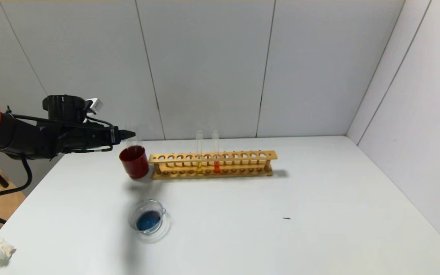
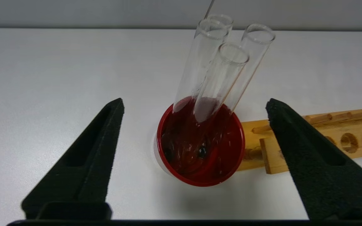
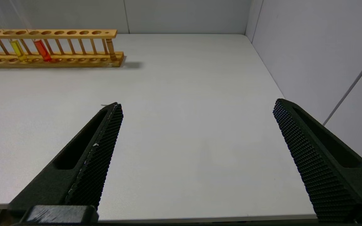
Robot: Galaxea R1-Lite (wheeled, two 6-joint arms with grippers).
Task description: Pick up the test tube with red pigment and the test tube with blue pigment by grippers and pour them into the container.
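Observation:
The test tube with red pigment stands upright in the wooden rack, with orange-red liquid low down; it also shows in the right wrist view. No tube with blue liquid shows. The container, a clear glass dish, holds blue liquid on the table in front of the rack. My left gripper is open and empty, just above and left of a dark red cup holding four empty clear tubes. My right gripper is open and empty over bare table near the front right edge.
A yellow-liquid tube stands in the rack beside the red one. The red cup touches the rack's left end. A crumpled tissue lies at the front left corner. Walls close off the back and right.

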